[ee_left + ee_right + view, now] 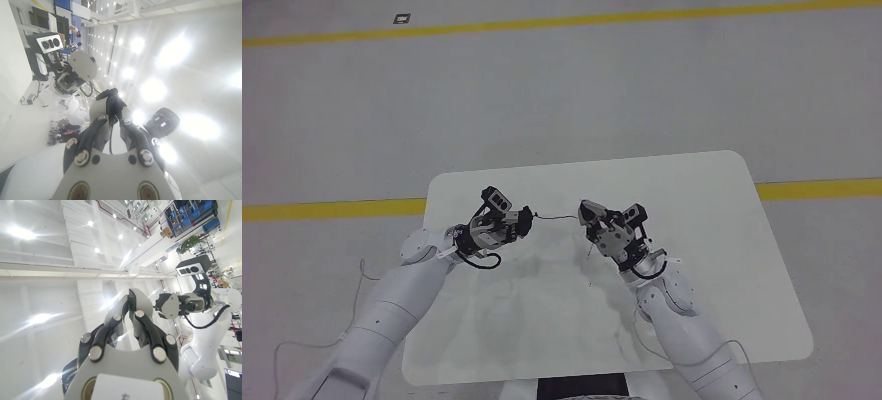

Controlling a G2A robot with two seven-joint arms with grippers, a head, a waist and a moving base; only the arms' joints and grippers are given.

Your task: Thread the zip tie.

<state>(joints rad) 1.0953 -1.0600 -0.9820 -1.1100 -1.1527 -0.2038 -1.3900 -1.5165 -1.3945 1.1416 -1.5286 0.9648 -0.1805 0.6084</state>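
Observation:
A thin black zip tie (557, 217) hangs in the air between my two grippers, above the white table (692, 200). My left gripper (526, 218) is shut on one end. In the left wrist view the black strap (111, 136) runs down between the closed fingers of the left gripper (111, 98). My right gripper (585, 213) meets the strap's other end, a short gap from the left one. In the right wrist view the right gripper (130, 298) has its ribbed pads pressed together, and the left gripper (157, 308) faces it close by.
The table's far edge (592, 163) lies just beyond the grippers, and its right edge (782, 250) is well off to the side. Grey floor with yellow lines (332, 210) surrounds it. Bare tabletop (542, 320) lies under and in front of both arms.

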